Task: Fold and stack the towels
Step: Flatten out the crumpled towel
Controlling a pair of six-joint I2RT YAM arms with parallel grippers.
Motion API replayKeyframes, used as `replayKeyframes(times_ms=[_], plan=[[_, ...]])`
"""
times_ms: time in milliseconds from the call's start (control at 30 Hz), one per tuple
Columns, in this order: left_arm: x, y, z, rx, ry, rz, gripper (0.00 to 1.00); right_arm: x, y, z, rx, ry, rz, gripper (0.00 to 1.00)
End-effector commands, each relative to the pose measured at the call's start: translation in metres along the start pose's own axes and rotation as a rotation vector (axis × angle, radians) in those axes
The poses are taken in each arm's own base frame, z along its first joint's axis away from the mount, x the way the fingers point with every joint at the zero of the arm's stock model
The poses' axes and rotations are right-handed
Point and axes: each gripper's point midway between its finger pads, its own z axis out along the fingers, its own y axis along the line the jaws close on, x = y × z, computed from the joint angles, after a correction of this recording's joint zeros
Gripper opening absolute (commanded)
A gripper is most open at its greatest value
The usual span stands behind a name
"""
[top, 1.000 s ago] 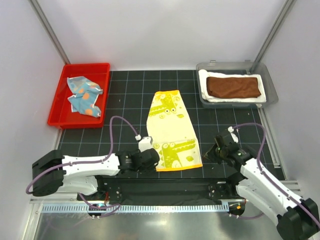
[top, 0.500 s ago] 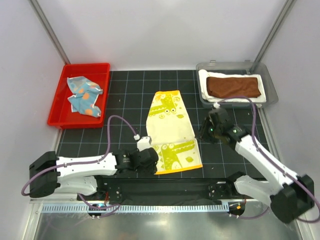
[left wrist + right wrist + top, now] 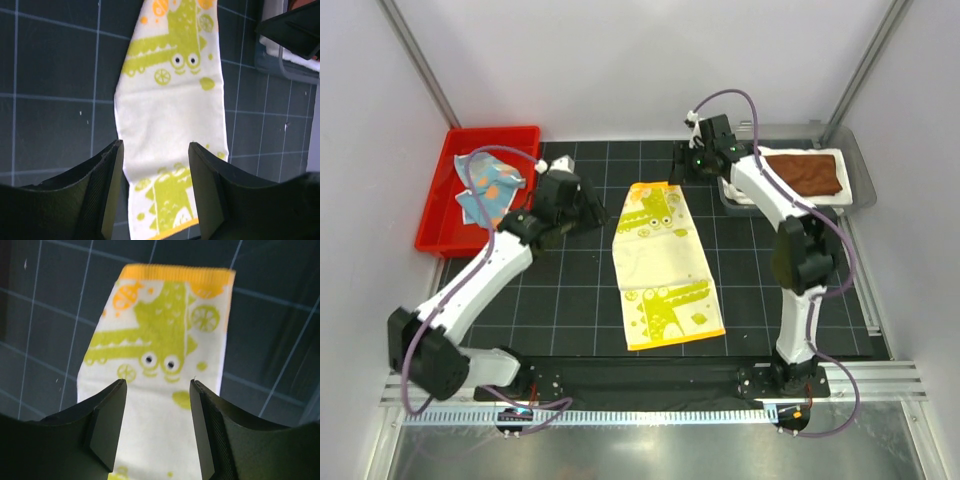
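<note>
Both my end effectors, left [image 3: 155, 146] and right [image 3: 157, 383], stand apart and empty near the far end of the yellow towel [image 3: 660, 260], which lies flat on the counter [image 3: 570, 290]. If I pinch its far corners unevenly, the fold will likely skew.

Overhead: I look down from above the table [image 3: 570, 290] near edge, set well back. Wrist cameras: close, facing down, both sharing the yellow towel [image 3: 170, 120].

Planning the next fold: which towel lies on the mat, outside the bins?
The yellow towel with green crocodile print, spread on the black mat. The blue spotted towel is crumpled in the red tray; the brown towel sits in the grey bin.
</note>
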Motion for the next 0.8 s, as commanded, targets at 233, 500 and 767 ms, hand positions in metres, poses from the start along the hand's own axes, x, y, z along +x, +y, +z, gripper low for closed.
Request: replayKeyframes(times_ms=[233, 500, 767], plan=[[-0.057, -0.004, 0.086, 0.107, 0.068, 0.024, 0.55, -0.039, -0.045, 0.093, -0.072, 0.068, -0.037, 0.62], [-0.047, 0.019, 0.130, 0.112, 0.129, -0.026, 0.54, -0.032, -0.058, 0.135, -0.122, 0.051, -0.003, 0.61], [-0.042, 0.037, 0.152, 0.085, 0.149, -0.039, 0.53, -0.009, -0.061, 0.156, -0.149, 0.094, 0.038, 0.58]])
